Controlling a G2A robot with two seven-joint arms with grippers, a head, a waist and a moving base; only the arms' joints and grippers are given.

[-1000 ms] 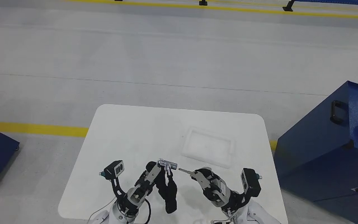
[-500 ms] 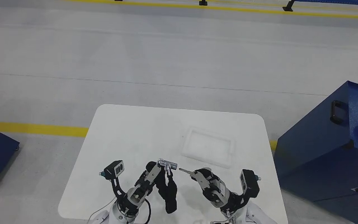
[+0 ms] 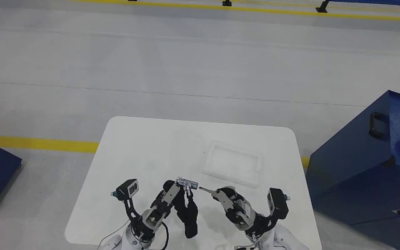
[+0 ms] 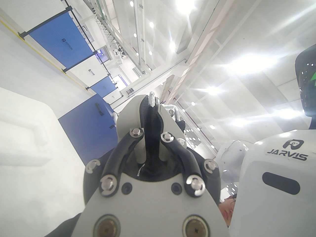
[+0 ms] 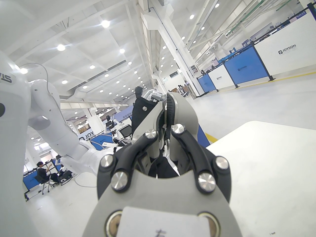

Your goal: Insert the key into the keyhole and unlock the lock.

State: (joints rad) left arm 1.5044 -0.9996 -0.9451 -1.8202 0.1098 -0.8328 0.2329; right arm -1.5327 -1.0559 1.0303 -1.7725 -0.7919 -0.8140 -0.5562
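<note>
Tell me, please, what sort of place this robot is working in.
Probably a large factory or robot test hall: a high ceiling with rows of lights, blue and white partition panels, yellow floor lines, and open grey floor around the white table.

Left arm [image 3: 150, 219]: low at the near edge of the table, on the left in the top view; forearm angled away from the robot and inward.
Left gripper [image 3: 175, 189]: fingers [image 4: 128, 124] pressed together in the left wrist view; pinching the lock [image 3: 185, 184] at their tips; pointing toward the other arm.
Right arm [image 3: 253, 220]: low at the near edge, on the right in the top view; forearm angled inward.
Right gripper [image 3: 217, 194]: fingers [image 5: 184, 114] closed, with only a thin seam between the pads; clamping the key [image 3: 205, 189]; tip aimed at the left gripper.
Both grippers: tips facing each other, near but apart.
</note>
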